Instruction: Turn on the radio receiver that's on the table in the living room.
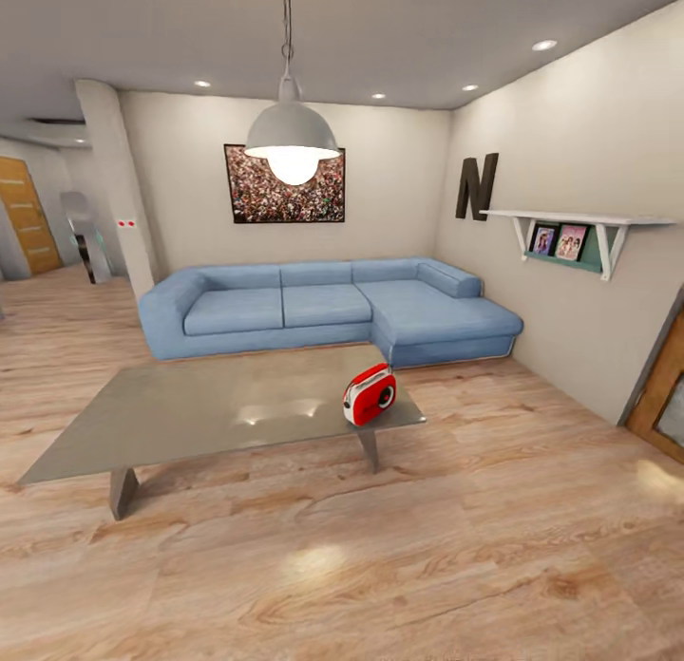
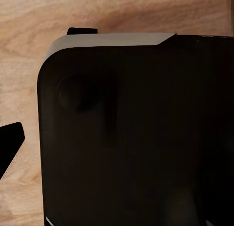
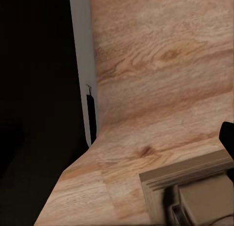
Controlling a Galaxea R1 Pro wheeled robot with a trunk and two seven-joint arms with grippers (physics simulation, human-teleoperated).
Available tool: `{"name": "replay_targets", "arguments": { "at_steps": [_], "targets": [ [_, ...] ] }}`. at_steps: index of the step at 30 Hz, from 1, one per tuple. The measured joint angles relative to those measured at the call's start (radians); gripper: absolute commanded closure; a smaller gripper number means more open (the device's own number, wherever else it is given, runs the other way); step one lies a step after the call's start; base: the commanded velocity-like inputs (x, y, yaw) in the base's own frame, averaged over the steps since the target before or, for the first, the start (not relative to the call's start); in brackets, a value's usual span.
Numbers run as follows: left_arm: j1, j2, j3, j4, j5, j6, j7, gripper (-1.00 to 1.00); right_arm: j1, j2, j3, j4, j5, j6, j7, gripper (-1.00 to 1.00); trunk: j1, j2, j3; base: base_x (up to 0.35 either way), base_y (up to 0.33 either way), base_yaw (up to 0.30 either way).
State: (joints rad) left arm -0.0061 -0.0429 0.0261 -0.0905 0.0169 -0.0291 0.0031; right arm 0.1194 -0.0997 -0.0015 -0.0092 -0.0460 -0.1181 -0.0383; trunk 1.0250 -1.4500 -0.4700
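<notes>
Where the living room (image 1: 285,566) opens ahead, one radio receiver (image 1: 370,394) stands on one table (image 1: 171,409).
It sits at the table's near right corner, before one blue sofa (image 1: 323,305), under one lamp (image 1: 292,139); two framed photos (image 1: 559,240) on the shelf (image 1: 570,218). Dark edges in the wrist views are perhaps the jaws; their spread I cannot tell.

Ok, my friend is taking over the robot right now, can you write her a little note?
End effectors: the wrist views show wood floor and the robot's dark body, so open or shut cannot be told.
Things: the radio receiver stands on the right end of the table, in front of the blue sofa.
Done: living room in sight.
Left: drive closer, reach the radio, switch it on.
</notes>
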Motion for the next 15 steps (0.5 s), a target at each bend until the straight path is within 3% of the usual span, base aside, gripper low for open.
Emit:
{"name": "replay_targets", "arguments": {
  "at_steps": [15],
  "targets": [
    [0.0, 0.001, 0.0, 0.0, 0.04, 0.003, 0.0, -1.0, 0.0, 0.0, 0.0, 0.0, 0.0, 0.0, 0.0, -1.0, 0.0, 0.0, 0.0, 0.0, 0.0, -0.287]
  ]
}}
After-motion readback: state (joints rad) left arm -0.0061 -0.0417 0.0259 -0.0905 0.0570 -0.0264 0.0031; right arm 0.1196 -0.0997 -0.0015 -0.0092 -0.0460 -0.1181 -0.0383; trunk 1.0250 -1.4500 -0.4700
